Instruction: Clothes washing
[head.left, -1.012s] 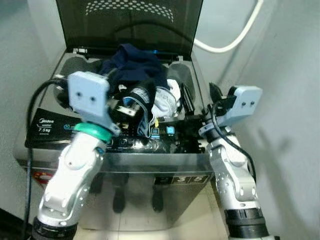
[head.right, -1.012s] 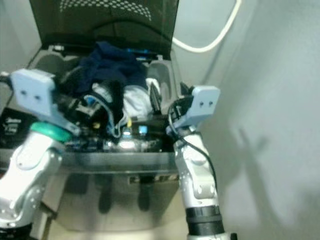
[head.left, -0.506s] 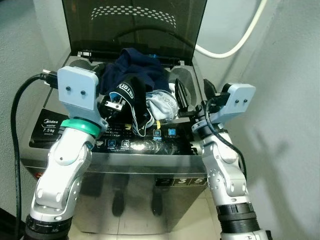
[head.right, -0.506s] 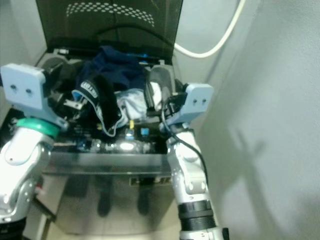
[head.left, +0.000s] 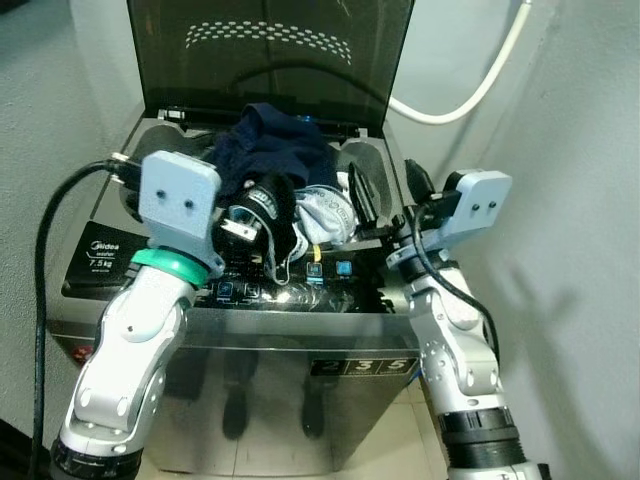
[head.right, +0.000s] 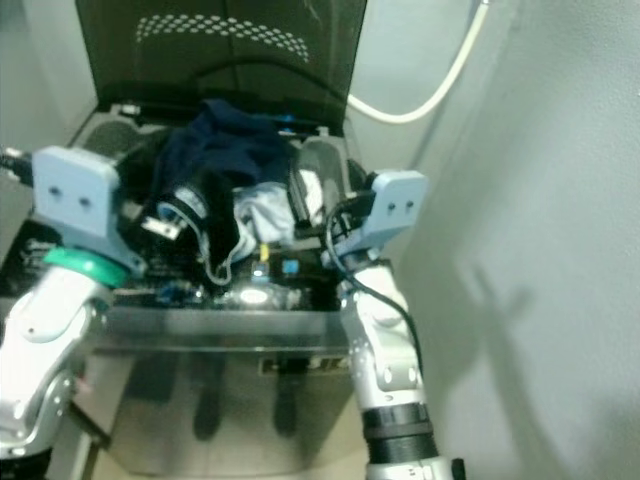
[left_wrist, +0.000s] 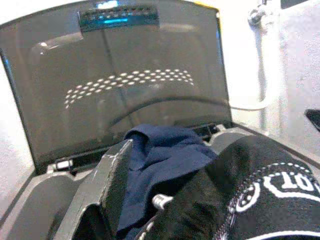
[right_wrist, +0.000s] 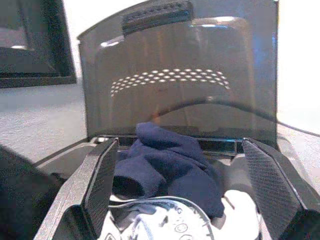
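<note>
Two glossy silver arms are showing: the left arm (head.left: 135, 350) is wearing a teal wrist ring and trailing a thick black cable; both are carrying grey-blue camera boxes with two dark screws.

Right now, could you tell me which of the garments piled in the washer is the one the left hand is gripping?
It is the black garment with the white-lettered band, at the front left of the pile in the left hand. The navy garment lies behind it, the white one beside it.

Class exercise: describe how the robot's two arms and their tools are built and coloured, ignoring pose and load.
Both arms are silver with black joint bands. The left arm has a teal ring at the wrist and a thick black cable. Each wrist carries a pale blue-grey box. The left tool and right tool have long black fingers, textured inside.
</note>
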